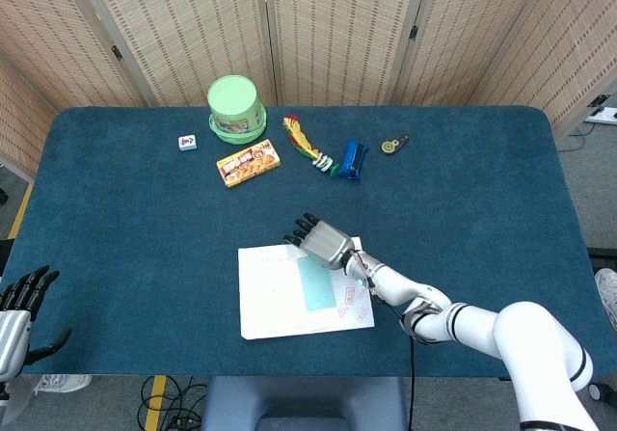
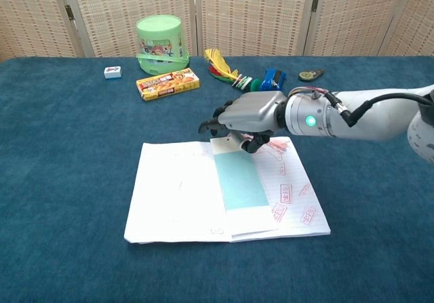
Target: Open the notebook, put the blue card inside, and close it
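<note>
The white notebook (image 1: 270, 301) (image 2: 176, 194) lies open and flat near the table's front edge. The pale blue card (image 1: 315, 284) (image 2: 241, 181) lies on its right page, close to the spine. My right hand (image 1: 323, 240) (image 2: 247, 113) is at the notebook's far edge, just above the card's top end. Its fingers point left and curl slightly downward, and its thumb hangs close to the page edge; I see nothing held in it. My left hand (image 1: 17, 310) hovers over the table's front left corner at the lower left of the head view, fingers spread and empty.
Along the back of the table stand a green tub (image 1: 236, 108) (image 2: 160, 42), a yellow box (image 1: 249, 162) (image 2: 167, 83), a small white tile (image 1: 187, 142), a colourful bundle (image 1: 307, 145), a blue object (image 1: 352, 159) and a small round item (image 1: 392, 145).
</note>
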